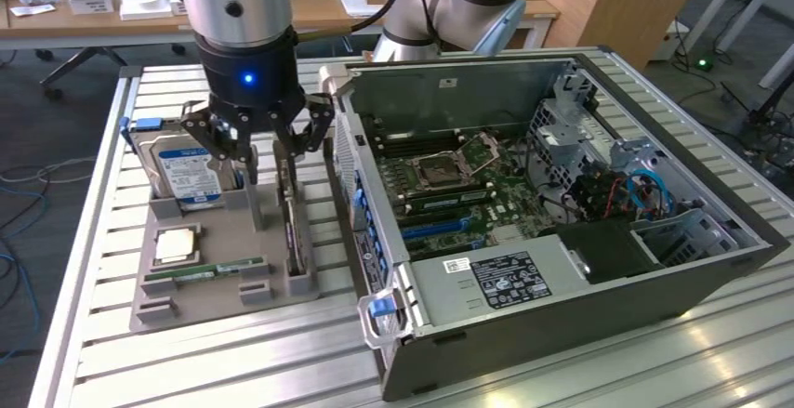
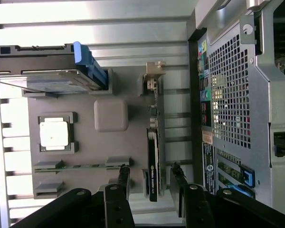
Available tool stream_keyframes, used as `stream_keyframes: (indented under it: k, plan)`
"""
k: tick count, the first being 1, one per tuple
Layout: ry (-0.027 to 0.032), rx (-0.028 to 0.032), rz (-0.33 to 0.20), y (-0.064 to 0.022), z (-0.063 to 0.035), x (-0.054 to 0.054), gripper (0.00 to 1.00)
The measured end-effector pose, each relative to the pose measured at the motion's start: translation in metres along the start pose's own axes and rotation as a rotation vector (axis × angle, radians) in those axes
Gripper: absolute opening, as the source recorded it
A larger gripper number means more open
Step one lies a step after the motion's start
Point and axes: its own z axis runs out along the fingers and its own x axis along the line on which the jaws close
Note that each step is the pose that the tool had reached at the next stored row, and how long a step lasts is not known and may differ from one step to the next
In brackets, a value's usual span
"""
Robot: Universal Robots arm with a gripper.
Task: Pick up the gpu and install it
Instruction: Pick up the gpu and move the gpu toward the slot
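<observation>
Black on its face and standing on its long edge, the gpu (image 1: 294, 227) (image 2: 152, 156) is sitting directly beneath the gripper (image 1: 275, 162) (image 2: 150, 176), slotted into the grey holder tray (image 1: 205, 287) (image 2: 85, 152). The gripper is hanging open over it. In the wrist view its two fingers (image 2: 124, 179) are standing apart, one on each side of the card, with a strip of tray showing between each finger and the card, so nothing is being gripped. The card's silver end bracket (image 2: 152, 71) is lying at the end farther from the fingers.

Off to one side of the gripper, in the same tray, a hard drive (image 1: 186, 166) (image 2: 47, 78) with a blue-and-white label is standing upright, a square processor chip (image 1: 177, 243) (image 2: 53, 133) is lying flat, and a narrow green memory stick (image 1: 205, 269) (image 2: 76, 166) is resting in its groove. On the gripper's other side, just beside the tray, the open computer case (image 1: 694, 269) (image 2: 232, 95) is lying with its motherboard (image 1: 478, 194) exposed. Everything is sitting on a slatted metal table (image 1: 99, 334).
</observation>
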Motion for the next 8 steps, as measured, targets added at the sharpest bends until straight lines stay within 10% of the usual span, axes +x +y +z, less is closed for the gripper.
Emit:
stream_keyframes:
  k: [8]
  plan:
    - [-0.0002, -0.0003, 0.000, -0.0002, 0.0040, 0.0001, 0.47]
